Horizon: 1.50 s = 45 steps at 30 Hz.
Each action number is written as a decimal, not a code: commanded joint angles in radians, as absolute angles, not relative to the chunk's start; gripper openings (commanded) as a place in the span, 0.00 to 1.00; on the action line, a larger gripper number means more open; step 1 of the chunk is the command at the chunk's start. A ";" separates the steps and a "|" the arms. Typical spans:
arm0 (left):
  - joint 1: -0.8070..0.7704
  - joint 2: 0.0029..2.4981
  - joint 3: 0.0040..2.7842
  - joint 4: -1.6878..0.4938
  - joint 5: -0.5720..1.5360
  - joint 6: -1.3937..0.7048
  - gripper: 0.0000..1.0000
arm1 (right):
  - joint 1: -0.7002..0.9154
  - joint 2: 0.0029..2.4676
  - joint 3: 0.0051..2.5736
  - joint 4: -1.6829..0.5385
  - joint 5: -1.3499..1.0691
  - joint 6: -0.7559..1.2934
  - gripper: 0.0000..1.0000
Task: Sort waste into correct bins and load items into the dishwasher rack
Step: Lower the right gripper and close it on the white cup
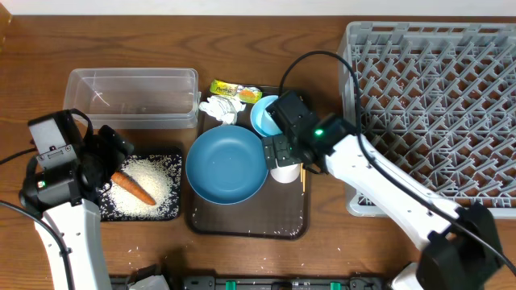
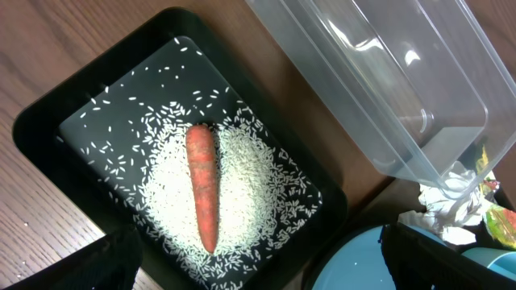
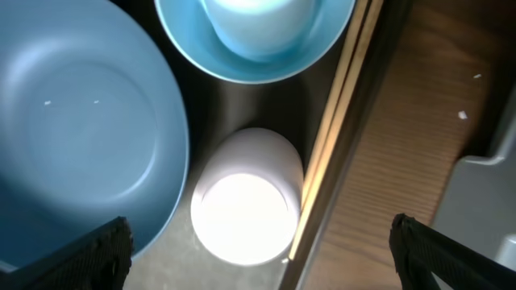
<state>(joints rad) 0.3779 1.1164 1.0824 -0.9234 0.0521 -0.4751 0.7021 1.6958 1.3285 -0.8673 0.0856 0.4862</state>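
Orange carrot [image 2: 203, 185] lies on white rice grains [image 2: 258, 173] in the shallow black rectangular tray [image 2: 48, 129]. I see left gripper [image 2: 266, 270] wide open over it, empty. Right gripper [image 3: 258, 258] wide open, empty, straddling small whitish-pink cup [image 3: 242, 213].

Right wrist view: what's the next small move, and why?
Probably lower the right gripper and close on the small whitish cup: its jaws stand open, and the cup sits centred below them, between the blue bowl and the chopsticks.
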 commanded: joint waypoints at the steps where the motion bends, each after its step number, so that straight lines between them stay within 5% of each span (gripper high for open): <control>1: 0.383 1.119 1.095 -0.927 0.040 -0.481 0.96 | 0.721 1.725 1.346 -0.852 0.092 0.531 0.99; 14: 0.383 1.119 1.095 -0.927 0.040 -0.481 0.96 | 0.721 1.888 1.346 -0.824 0.078 0.530 0.97; 27: 0.383 1.119 1.095 -0.927 0.040 -0.481 0.96 | 0.720 1.869 1.348 -0.825 0.078 0.530 0.64; 34: 0.383 1.119 1.095 -0.927 0.040 -0.481 0.96 | 0.716 1.772 1.353 -0.832 0.078 0.530 0.59; 36: 0.383 1.119 1.095 -0.927 0.040 -0.481 0.96 | 0.709 1.730 1.356 -0.844 0.078 0.530 0.59; 41: 0.383 1.119 1.095 -0.927 0.040 -0.481 0.96 | 0.685 1.611 1.356 -0.894 0.066 0.530 0.85; 45: 0.383 1.119 1.095 -0.927 0.040 -0.481 0.96 | 0.692 1.547 1.356 -0.970 -0.020 0.530 0.85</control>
<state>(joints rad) 0.3779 1.1164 1.0824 -0.9237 0.0521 -0.4751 0.6918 1.5791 1.3376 -0.9417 0.0406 0.5301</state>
